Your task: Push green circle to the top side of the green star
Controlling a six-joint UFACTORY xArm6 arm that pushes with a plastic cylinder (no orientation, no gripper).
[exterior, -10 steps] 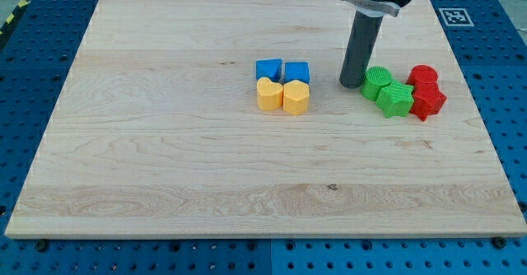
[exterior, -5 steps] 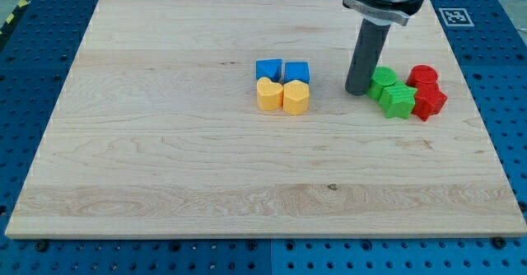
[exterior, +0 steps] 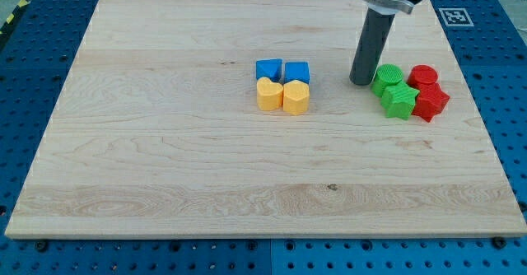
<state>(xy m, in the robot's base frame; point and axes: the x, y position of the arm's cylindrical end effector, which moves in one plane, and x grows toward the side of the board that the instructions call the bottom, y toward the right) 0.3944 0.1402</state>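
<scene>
The green circle (exterior: 389, 76) lies on the wooden board (exterior: 165, 143) at the view's right, touching the green star (exterior: 398, 100) just below and slightly right of it. My tip (exterior: 361, 82) stands on the board right against the green circle's left side. The dark rod rises from the tip toward the view's top edge.
A red circle (exterior: 424, 76) and a red star (exterior: 431, 102) sit right of the green pair, touching them. Two blue blocks (exterior: 268, 68) (exterior: 297, 71) and two yellow blocks (exterior: 269, 95) (exterior: 296, 97) cluster left of my tip. A marker tag (exterior: 455, 16) lies at the top right corner.
My tip has moved right and slightly up, pushing the green circle to the right and up. The green star and the red blocks shifted a little right.
</scene>
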